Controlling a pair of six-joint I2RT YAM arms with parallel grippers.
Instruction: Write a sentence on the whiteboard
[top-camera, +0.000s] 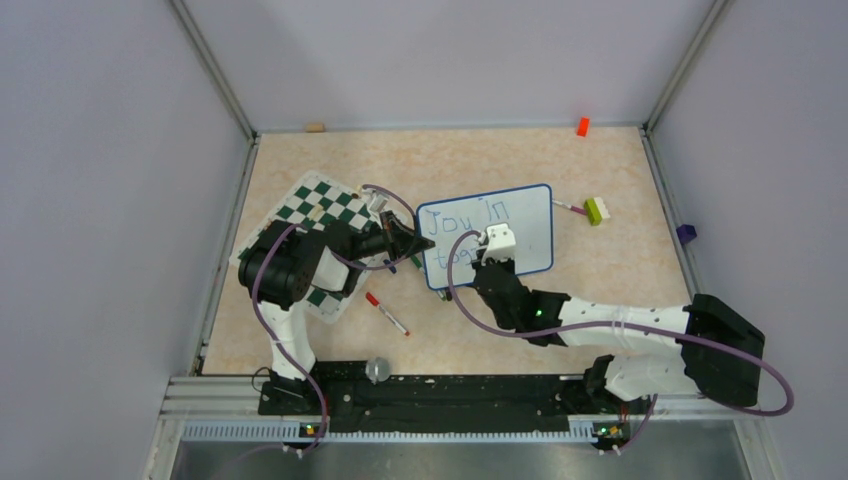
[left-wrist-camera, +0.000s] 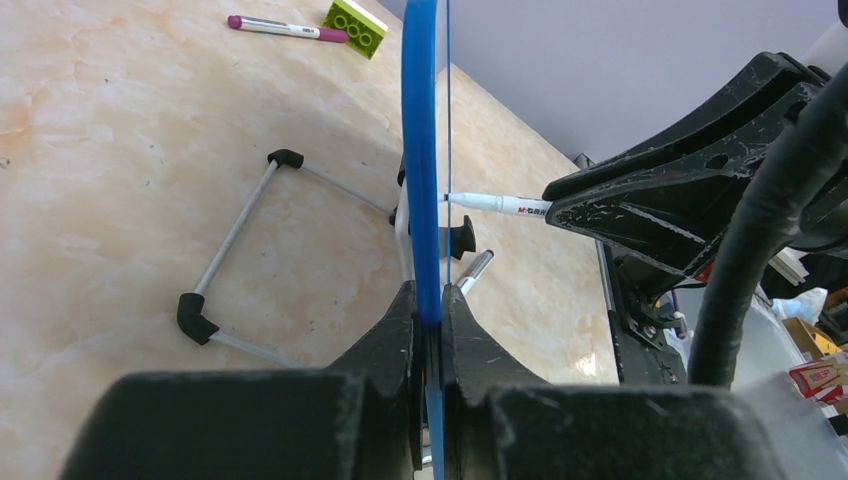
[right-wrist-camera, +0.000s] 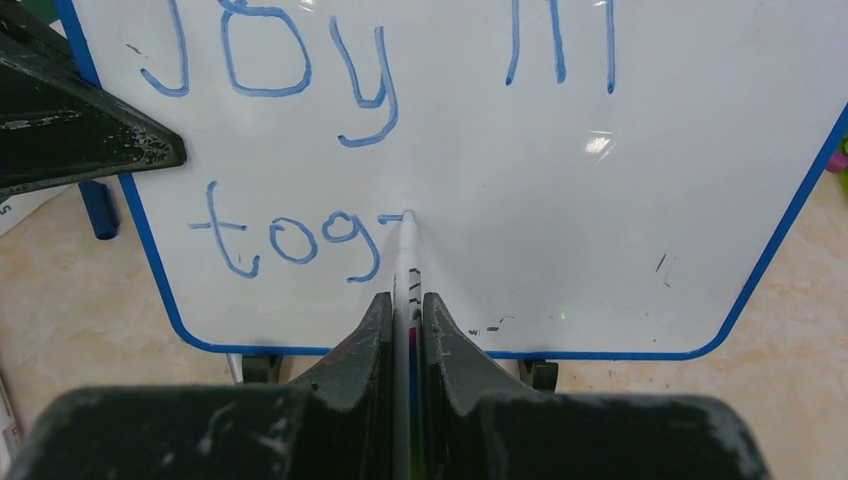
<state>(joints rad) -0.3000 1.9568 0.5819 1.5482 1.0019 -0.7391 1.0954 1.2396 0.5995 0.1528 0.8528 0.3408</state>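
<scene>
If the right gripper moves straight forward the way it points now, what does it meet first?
The whiteboard. The marker held in the right gripper seems to touch its white face with the tip, just right of the blue letters "tog".

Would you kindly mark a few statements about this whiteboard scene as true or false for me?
1. The left pincer is clamped on the edge of the whiteboard. True.
2. The right pincer is empty. False: it grips a marker whose tip touches the board.
3. The writing stops after "Joy in". False: a second line, "tog" plus a short stroke, has been started below it.
4. A red marker lies on the table near the chess mat. True.
5. The green block sits on the chess mat. False: it lies on the table to the right of the whiteboard, by a purple marker.
</scene>
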